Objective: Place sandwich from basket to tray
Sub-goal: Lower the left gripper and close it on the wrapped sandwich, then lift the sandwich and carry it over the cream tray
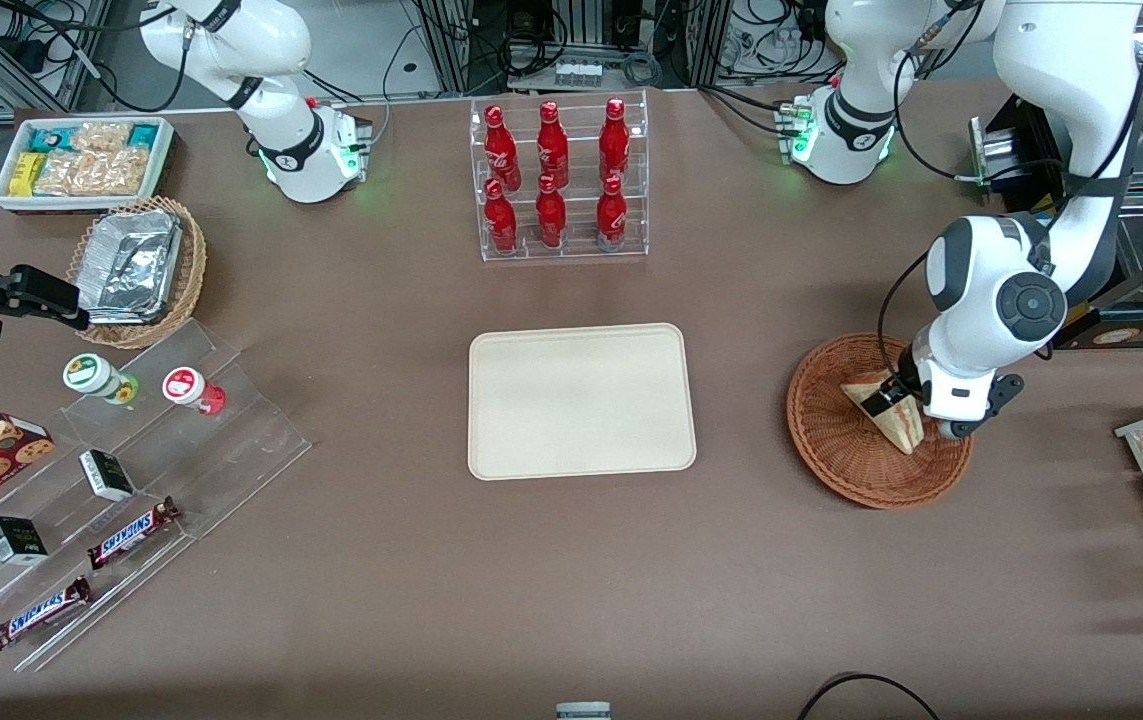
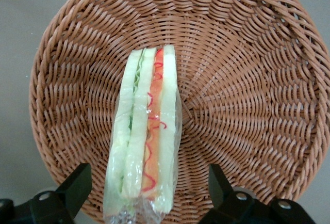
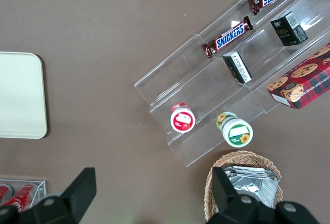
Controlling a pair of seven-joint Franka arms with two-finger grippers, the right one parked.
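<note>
Your gripper [image 2: 144, 193] hangs open over the basket [image 2: 247, 79], fingers [image 2: 77, 182] straddling the sandwich [image 2: 147, 141], whose long axis runs twelve to six between them, the tray [image 1: 581, 400] well apart.

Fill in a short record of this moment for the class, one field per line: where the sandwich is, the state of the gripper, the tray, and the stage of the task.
sandwich: wrapped in clear film, standing on edge in the basket
gripper: low over the basket, fingers open either side of the sandwich, not closed on it
tray: bare, toward the middle of the table
stage: sandwich not yet lifted
</note>
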